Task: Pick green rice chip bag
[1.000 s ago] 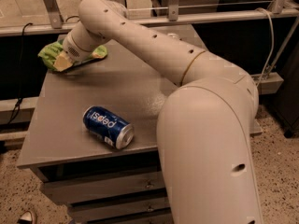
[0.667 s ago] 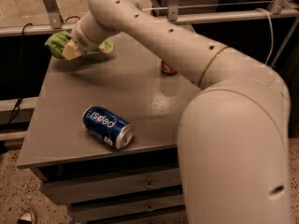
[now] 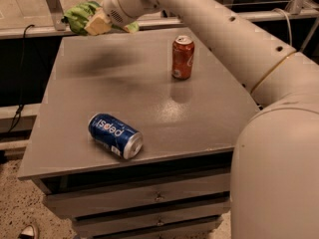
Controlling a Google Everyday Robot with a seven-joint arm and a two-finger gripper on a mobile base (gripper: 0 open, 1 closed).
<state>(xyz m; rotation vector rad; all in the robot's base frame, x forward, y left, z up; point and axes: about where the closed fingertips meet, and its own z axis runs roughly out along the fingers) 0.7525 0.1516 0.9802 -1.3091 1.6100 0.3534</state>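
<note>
The green rice chip bag (image 3: 79, 16) is crinkly bright green and hangs in the air above the far left corner of the grey table (image 3: 139, 98). My gripper (image 3: 95, 23) is shut on the bag and holds it lifted clear of the tabletop; a beige finger shows against the bag. The arm reaches over the table from the right. Part of the bag is hidden behind the wrist, with a bit of green showing to its right.
A red-orange soda can (image 3: 182, 57) stands upright at the table's back right. A blue Pepsi can (image 3: 114, 135) lies on its side near the front left. Drawers (image 3: 154, 198) sit below the tabletop. A rail runs behind the table.
The gripper has lifted the green bag off the table's far left corner and carried it up. The arm has swung aside, uncovering the red-orange can.
</note>
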